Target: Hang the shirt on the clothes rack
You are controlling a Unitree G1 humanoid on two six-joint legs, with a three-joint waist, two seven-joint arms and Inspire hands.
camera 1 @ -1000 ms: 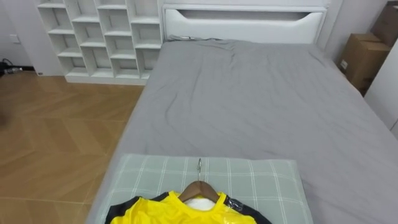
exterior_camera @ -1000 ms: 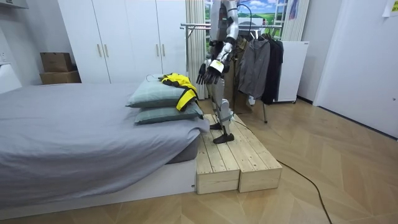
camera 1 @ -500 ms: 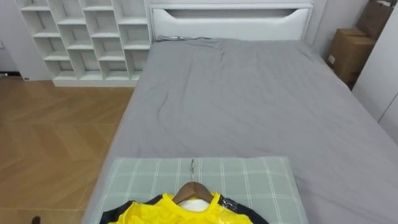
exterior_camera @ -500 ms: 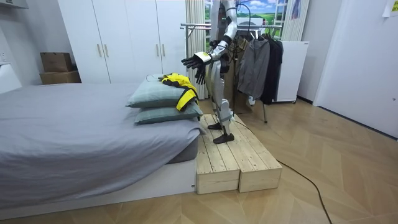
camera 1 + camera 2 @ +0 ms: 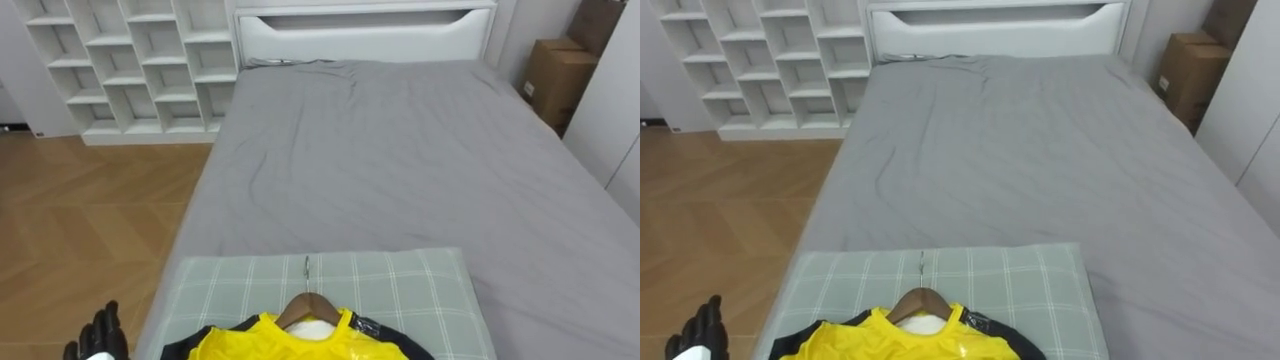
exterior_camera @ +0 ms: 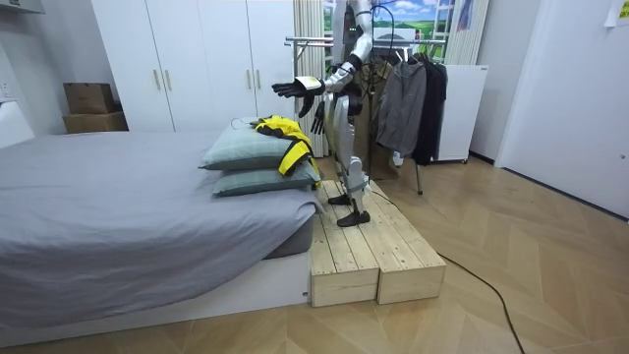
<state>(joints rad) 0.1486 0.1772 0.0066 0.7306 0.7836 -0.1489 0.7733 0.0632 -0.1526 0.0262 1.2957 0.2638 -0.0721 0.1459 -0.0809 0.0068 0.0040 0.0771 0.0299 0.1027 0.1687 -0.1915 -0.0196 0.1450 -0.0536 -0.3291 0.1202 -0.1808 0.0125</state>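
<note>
- Left hand (image 5: 95, 338) has risen into the eye views' lower-left corner, fingers straight and spread, empty, beside the pillow's (image 5: 400, 290) left edge.
- Right hand (image 6: 316, 116) hangs low, fingers relaxed, empty.
- Yellow shirt (image 5: 300, 343) on its wooden hanger (image 5: 310, 305) lies on that pillow, at the bed's (image 5: 400, 160) near edge.
- Behind the robot: a rack of dark garments (image 6: 405, 98).

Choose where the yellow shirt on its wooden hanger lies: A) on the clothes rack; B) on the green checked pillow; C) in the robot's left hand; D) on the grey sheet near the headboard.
B: the yellow shirt on its wooden hanger lies on the green checked pillow, and the left hand is open, apart from it.
</note>
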